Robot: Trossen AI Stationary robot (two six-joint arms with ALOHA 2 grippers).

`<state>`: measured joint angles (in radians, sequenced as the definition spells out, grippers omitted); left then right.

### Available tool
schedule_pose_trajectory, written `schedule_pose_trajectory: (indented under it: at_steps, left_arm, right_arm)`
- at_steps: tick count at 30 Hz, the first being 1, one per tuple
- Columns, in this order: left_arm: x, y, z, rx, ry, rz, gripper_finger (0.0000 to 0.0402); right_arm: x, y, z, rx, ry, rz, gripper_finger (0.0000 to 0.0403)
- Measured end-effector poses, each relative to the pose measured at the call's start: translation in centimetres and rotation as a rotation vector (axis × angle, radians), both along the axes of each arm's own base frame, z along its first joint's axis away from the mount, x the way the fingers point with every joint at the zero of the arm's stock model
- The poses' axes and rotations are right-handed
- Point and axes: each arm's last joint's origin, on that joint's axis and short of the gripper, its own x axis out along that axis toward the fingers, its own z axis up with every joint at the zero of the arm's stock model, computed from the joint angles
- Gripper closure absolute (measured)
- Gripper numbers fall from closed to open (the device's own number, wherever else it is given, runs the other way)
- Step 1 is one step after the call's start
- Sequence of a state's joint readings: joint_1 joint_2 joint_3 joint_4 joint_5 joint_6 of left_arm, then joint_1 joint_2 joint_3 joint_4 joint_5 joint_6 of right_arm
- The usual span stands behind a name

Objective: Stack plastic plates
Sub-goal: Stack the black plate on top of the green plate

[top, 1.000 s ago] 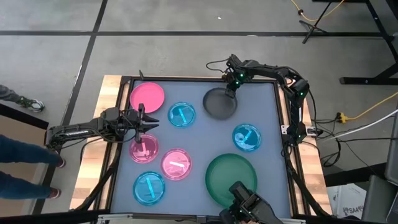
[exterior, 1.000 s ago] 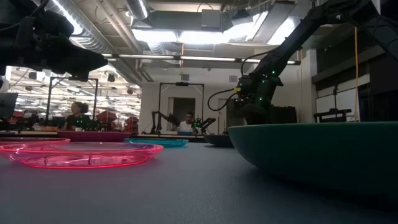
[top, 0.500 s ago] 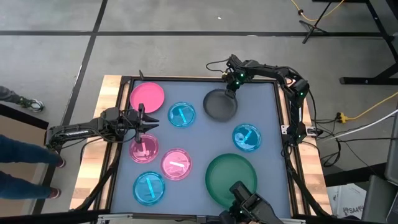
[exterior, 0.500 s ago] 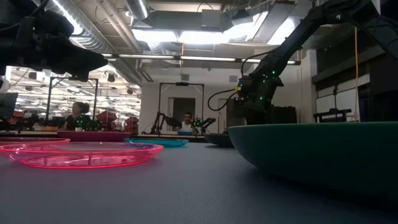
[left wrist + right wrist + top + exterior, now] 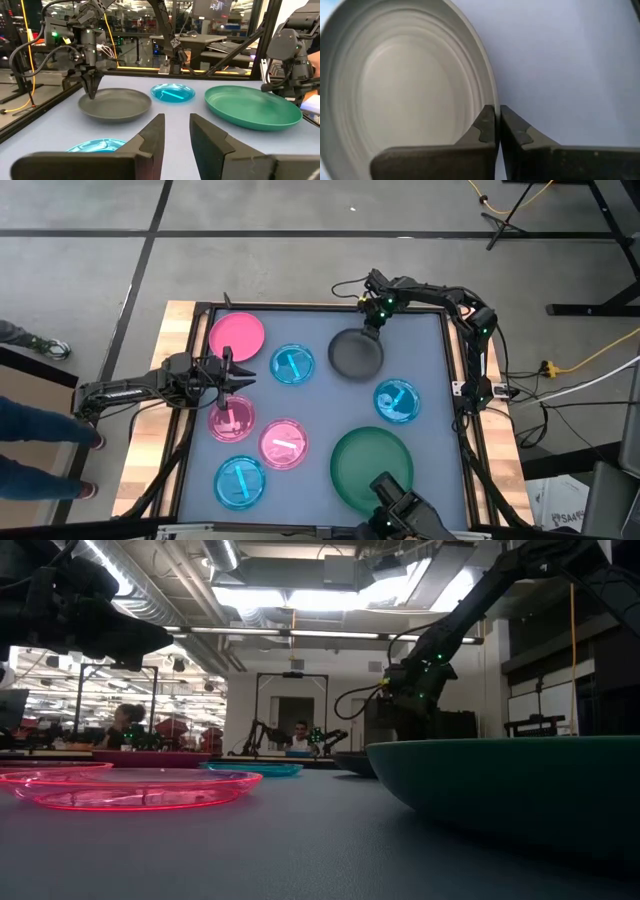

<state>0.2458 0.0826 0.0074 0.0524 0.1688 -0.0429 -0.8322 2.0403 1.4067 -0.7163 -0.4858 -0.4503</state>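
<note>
The right claw (image 5: 367,328) is pinched shut on the far rim of the dark grey plate (image 5: 356,353), far centre of the counter (image 5: 430,360). It looks light, stiff and slick, so the thin rim is the place to hold. The left claw (image 5: 243,377) hangs parted, empty, at the left.

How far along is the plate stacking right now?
Nothing is stacked yet: all eight plates lie apart on the table. In hand: the right end effector is shut on the dark grey plate rim. The left end effector hovers open near a pink translucent plate. All the stacking remains.
</note>
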Motion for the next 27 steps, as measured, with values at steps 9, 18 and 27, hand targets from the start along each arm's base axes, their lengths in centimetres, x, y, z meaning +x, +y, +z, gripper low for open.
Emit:
schedule_pose_trajectory:
  at_steps: [9, 18, 27]
  left_arm:
    - [0.0, 0.0, 0.0, -0.001, 0.0, 0.0, 0.0318]
    - [0.0, 0.0, 0.0, -0.001, 0.0, 0.0, 0.0318]
    - [0.0, 0.0, 0.0, -0.002, 0.0, 0.0, 0.0318]
  right_arm:
    - [0.0, 0.2, 0.4, 0.058, -0.008, 0.012, 0.0402]
    - [0.4, -0.1, 3.5, 0.076, 0.007, 0.061, 0.0402]
    - [0.6, -0.3, 7.7, 0.088, 0.023, 0.096, 0.0403]
